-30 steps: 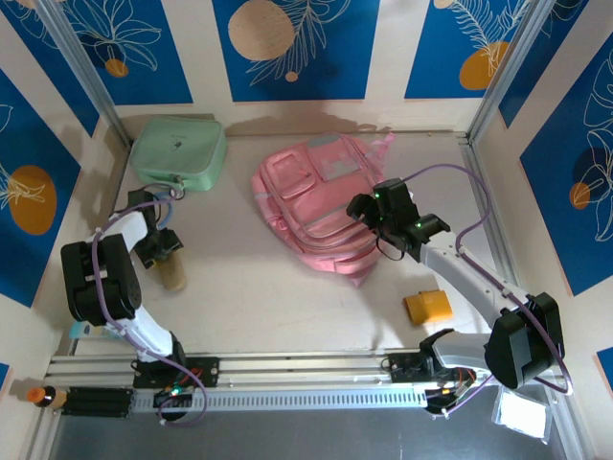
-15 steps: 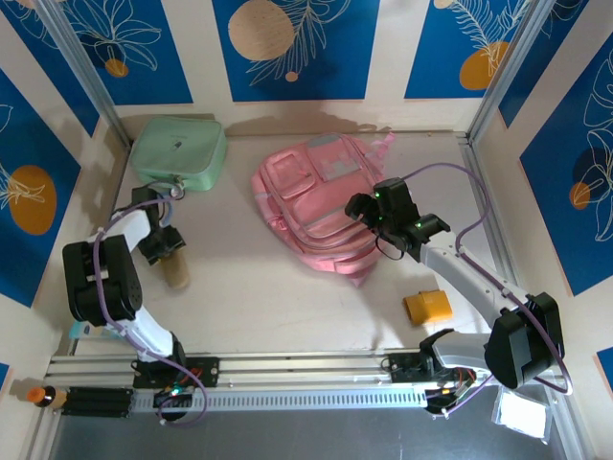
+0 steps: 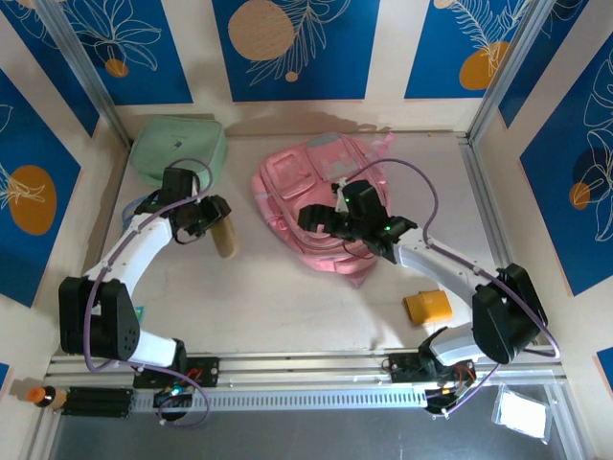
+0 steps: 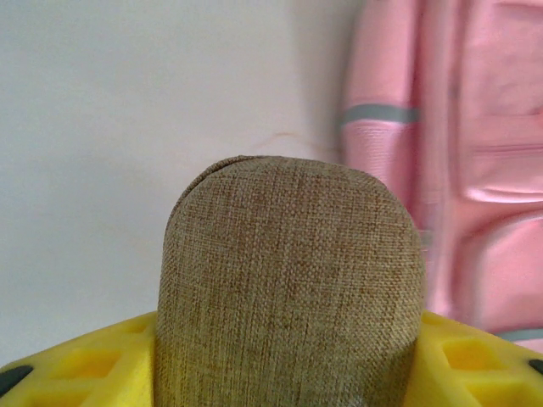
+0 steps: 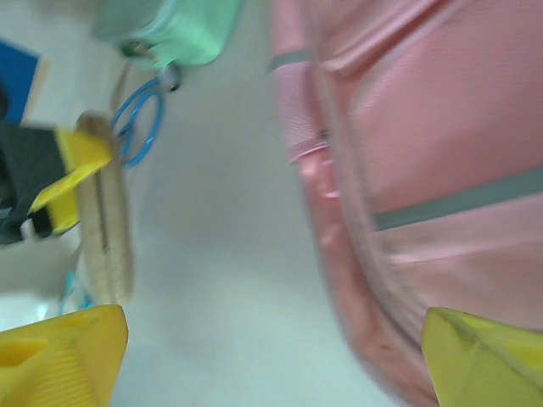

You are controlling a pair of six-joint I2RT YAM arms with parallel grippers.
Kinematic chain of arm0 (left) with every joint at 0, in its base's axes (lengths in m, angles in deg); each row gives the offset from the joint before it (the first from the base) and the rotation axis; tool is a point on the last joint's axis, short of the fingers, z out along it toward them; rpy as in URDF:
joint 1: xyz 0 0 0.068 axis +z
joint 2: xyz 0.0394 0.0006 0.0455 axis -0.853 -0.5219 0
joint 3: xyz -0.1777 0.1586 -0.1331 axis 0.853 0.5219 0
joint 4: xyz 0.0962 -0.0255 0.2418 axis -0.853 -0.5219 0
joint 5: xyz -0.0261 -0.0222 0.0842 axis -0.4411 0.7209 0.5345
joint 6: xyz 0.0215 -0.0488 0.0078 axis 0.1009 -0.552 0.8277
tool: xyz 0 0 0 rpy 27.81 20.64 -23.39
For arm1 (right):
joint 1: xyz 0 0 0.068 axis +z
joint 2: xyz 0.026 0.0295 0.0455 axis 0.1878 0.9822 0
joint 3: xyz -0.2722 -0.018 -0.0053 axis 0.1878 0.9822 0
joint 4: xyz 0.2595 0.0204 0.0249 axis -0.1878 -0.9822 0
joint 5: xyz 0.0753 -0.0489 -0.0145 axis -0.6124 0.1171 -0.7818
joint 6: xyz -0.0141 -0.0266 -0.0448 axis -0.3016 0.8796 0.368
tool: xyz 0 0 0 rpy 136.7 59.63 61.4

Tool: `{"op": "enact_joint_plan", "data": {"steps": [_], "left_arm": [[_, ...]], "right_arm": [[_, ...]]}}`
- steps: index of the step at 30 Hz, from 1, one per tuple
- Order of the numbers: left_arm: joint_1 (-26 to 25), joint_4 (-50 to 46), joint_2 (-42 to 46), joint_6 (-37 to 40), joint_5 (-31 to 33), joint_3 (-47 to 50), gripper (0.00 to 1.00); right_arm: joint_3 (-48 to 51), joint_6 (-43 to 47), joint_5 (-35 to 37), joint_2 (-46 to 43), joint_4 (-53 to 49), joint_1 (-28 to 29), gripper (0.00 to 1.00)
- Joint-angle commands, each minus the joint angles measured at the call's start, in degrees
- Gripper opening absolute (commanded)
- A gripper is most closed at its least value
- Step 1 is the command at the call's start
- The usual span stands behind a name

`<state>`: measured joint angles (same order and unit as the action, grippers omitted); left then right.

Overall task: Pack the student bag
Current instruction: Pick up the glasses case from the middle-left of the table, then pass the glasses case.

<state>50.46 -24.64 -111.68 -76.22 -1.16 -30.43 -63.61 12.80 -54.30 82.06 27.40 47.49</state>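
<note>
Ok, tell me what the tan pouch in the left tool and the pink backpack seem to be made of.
The tan pouch: coarse woven cloth, matte, like linen or burlap; the crossed threads show plainly. The pink backpack: soft fabric, probably nylon or polyester, slightly glossy; it sags and creases, with grey strips across it.

Bare beige table (image 3: pixel 278 297) runs wide in front of the soft pink fabric backpack (image 3: pixel 287 182), with a small orange block (image 3: pixel 428 306) lying at right. A narrow bare strip separates the backpack from the tan woven pouch (image 3: pixel 225 240) clamped in the left gripper (image 3: pixel 215 222). The mint-green rectangular case (image 3: pixel 177 146) blocks the back-left corner.
</note>
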Motion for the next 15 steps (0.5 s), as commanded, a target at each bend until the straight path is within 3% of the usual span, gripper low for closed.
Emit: {"op": "enact_joint_plan", "data": {"steps": [1, 11, 15], "left_arm": [[-2.5, 9.9, 0.6, -10.9, -6.7, -1.8, 0.45], [-10.8, 24.7, -4.0, -23.6, -11.1, -1.9, 0.45], [-12.8, 25.9, -5.7, -25.1, -11.4, -3.0, 0.45]], "right_arm": [[-2.0, 3.3, -6.5, 1.7, 7.2, 2.6, 0.89], [-7.8, 5.0, -8.4, 9.2, 8.8, 5.5, 0.82], [-10.6, 4.9, -7.8, 12.1, 8.3, 5.7, 0.77]]}}
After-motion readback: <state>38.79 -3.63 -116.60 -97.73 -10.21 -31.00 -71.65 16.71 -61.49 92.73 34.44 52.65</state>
